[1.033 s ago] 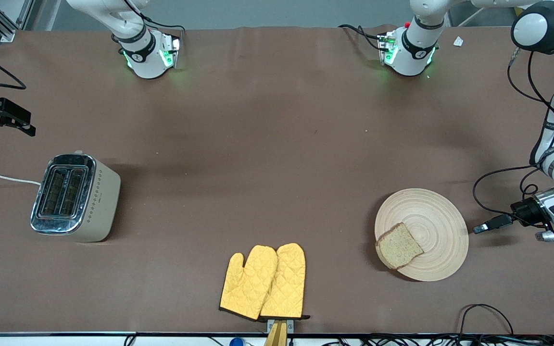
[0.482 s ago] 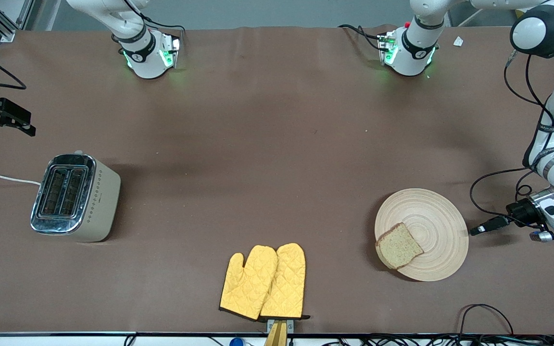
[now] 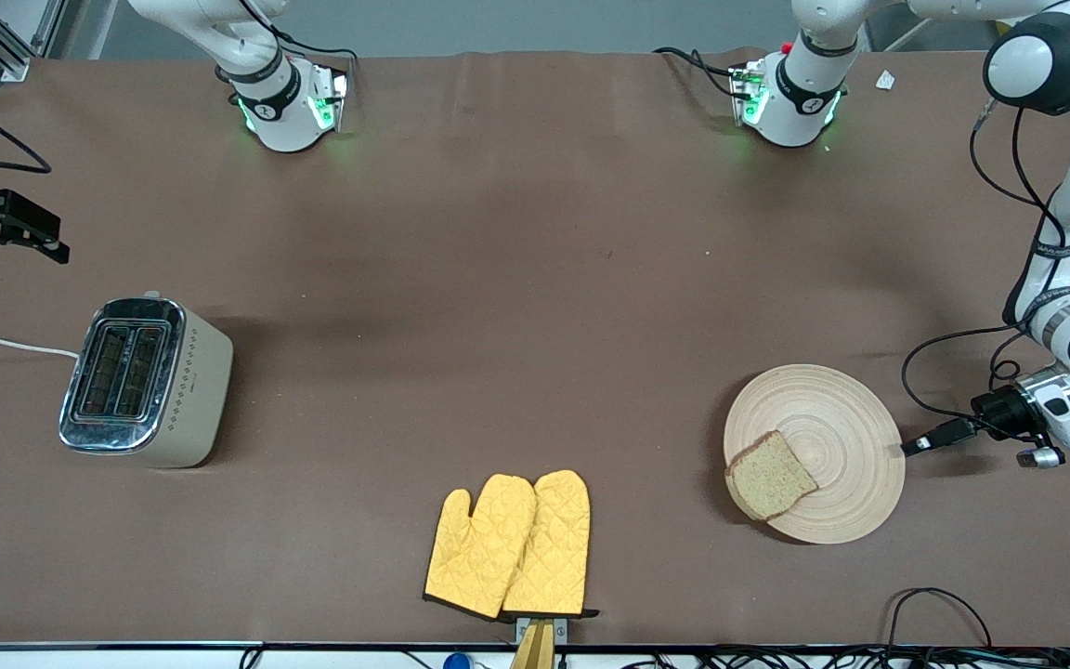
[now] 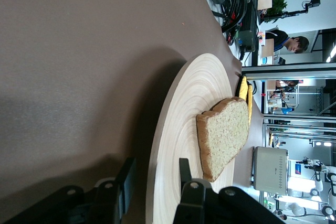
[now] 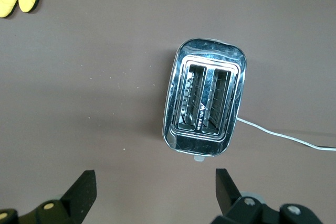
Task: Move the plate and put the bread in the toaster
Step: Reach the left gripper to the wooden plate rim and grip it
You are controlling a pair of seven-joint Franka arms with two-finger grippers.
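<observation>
The light-wood plate (image 3: pixel 832 418) lies toward the left arm's end of the table, with the bread (image 3: pixel 770 476) on the side of it toward the toaster. My left gripper (image 3: pixel 907 448) is low at the plate's rim on the left arm's side. In the left wrist view it (image 4: pixel 155 170) is open, with the plate (image 4: pixel 194 93) rim between its fingers and the bread (image 4: pixel 223 137) past them. The cream toaster (image 3: pixel 140 381) stands toward the right arm's end, slots empty. My right gripper (image 3: pixel 52 243) waits in the air, open (image 5: pixel 155 182), beside the toaster (image 5: pixel 207 98).
A pair of yellow oven mitts (image 3: pixel 509 545) lies near the table's front edge, between the plate and the toaster. The toaster's white cord (image 3: pixel 6 344) runs off the right arm's end. Black cables (image 3: pixel 939 604) lie at the front edge near the plate.
My left gripper has moved in toward the plate until its open fingers reach the rim. The right arm, plate, bread and toaster have not moved.
</observation>
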